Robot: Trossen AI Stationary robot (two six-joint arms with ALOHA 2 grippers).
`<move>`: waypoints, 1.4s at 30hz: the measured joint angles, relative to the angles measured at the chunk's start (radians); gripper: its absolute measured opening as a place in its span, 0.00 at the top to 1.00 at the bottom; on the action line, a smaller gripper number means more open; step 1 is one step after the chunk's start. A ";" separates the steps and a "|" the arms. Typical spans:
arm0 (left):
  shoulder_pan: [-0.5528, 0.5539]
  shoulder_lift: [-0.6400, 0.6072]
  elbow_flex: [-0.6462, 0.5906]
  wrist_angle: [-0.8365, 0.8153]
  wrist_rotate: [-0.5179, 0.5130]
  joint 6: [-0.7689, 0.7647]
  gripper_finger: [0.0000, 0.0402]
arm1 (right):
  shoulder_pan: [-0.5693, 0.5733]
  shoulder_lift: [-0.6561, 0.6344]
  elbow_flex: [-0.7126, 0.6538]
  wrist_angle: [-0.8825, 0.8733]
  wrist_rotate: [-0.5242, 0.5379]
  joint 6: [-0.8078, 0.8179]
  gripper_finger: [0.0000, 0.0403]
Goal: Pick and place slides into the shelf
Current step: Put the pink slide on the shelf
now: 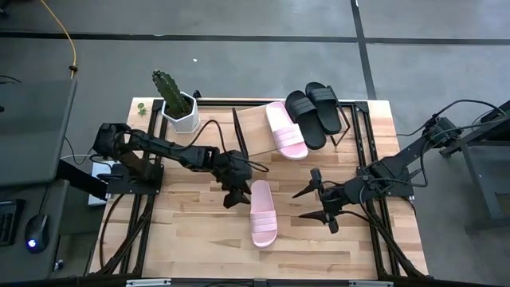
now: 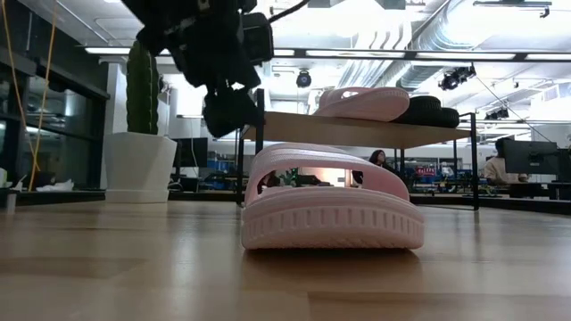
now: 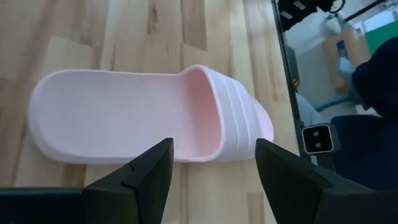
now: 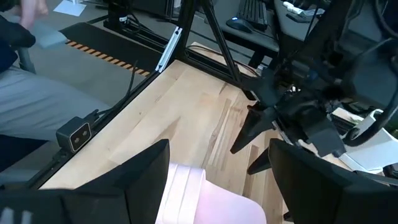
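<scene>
Hovering half open just above the last pink slide point(image 1: 264, 213) on the table point(image 1: 191, 239), the left end effector point(image 1: 236, 194) lines up a grasp, while the right end effector point(image 1: 317, 204) waits beside it, also partly open.

Pink slide point(image 1: 264, 213) flat on tabletop, three slides point(image 1: 306, 116) on shelf point(image 1: 253, 123)

We find the left gripper point(image 1: 237, 194) just beside one sandal point(image 1: 264, 212) lying flat on the table point(image 1: 183, 231), its fingers spread. The right gripper point(image 1: 312, 203), fingers spread, sits on the sandal's far side, near it but apart. Beyond both grippers, at the table's back edge, stands the shelf point(image 1: 253, 119), bearing three more sandals point(image 1: 306, 115) side by side. A potted plant point(image 1: 177, 102) stands behind the left gripper, beside the shelf.
</scene>
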 joint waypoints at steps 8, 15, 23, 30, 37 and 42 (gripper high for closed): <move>-0.056 0.070 -0.026 0.085 0.003 -0.032 0.46 | 0.000 0.000 0.000 0.002 0.004 0.000 0.34; -0.072 0.165 -0.012 0.219 0.048 -0.075 0.46 | 0.000 0.000 0.000 0.008 0.006 -0.003 0.34; -0.072 0.203 0.007 0.222 0.052 -0.077 0.46 | 0.000 0.000 0.000 0.000 0.006 0.004 0.34; -0.080 0.206 0.009 0.266 0.044 -0.092 0.46 | 0.000 0.000 0.000 0.000 0.006 0.004 0.34; -0.126 0.207 0.009 0.275 0.019 -0.099 0.46 | 0.000 0.000 0.000 0.000 0.011 0.004 0.34; -0.145 0.207 0.009 0.274 -0.003 -0.100 0.46 | 0.000 0.000 0.000 0.000 0.013 0.005 0.34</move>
